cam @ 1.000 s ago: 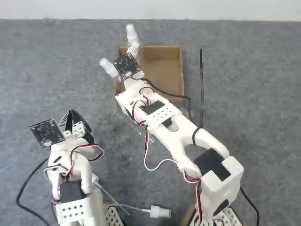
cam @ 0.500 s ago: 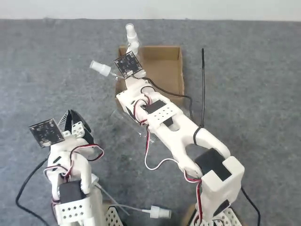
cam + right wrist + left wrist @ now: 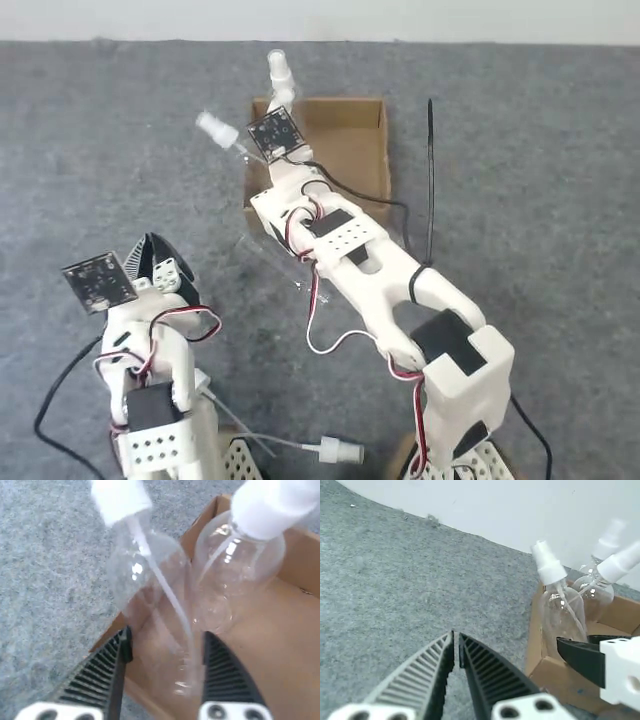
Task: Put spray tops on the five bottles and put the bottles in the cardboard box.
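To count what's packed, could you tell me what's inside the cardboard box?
Two spray-topped bottles stand in the cardboard box's far corner; the floor beside is bare. The right tool holds a third bottle tilted over the rim; its arm hides the floor beneath.

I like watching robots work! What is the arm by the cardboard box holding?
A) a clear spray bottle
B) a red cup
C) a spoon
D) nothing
A: the right gripper grips a tilted clear bottle with a white spray top.
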`<state>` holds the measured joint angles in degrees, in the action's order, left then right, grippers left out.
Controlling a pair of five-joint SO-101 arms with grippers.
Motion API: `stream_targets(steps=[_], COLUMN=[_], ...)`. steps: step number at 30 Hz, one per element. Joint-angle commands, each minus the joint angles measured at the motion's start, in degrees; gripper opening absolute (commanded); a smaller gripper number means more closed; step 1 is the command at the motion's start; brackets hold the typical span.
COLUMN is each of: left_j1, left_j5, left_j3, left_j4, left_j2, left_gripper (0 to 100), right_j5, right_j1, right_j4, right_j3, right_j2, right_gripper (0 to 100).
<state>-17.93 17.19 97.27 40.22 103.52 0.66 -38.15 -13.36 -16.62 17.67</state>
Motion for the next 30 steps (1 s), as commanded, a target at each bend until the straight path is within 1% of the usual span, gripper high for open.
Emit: stream_targets(steps=[1,8,12,18,23,30], left_j1=[-0.3,-0.3,-0.3,-0.3,-0.3,-0.3], left_j5=[-0.4,-0.4,-0.4,-0.4,-0.4,-0.4], left_j3=[-0.7,-0.7,-0.7,-0.7,-0.7,-0.7], left_j4=[-1.9,-1.9,-1.9,-1.9,-1.9,-1.9], left_j2=[0.7,0.7,0.7,0.7,0.7,0.7], left_gripper=[1,1,1,1,1,1], right_j5=[0.2,-0.1,-4.0,-5.1,-11.1,-11.7], right_j1=[0.2,0.7,0.5,0.7,0.7,0.8], right_j4=[0.7,0.7,0.8,0.7,0.8,0.0], right_j3=[3.9,3.9,3.6,3.9,4.0,3.6], right_j2=[-0.2,-0.1,0.2,2.0,5.0,3.9], right_gripper=[2.4,2.0,1.9,0.7,0.7,0.7])
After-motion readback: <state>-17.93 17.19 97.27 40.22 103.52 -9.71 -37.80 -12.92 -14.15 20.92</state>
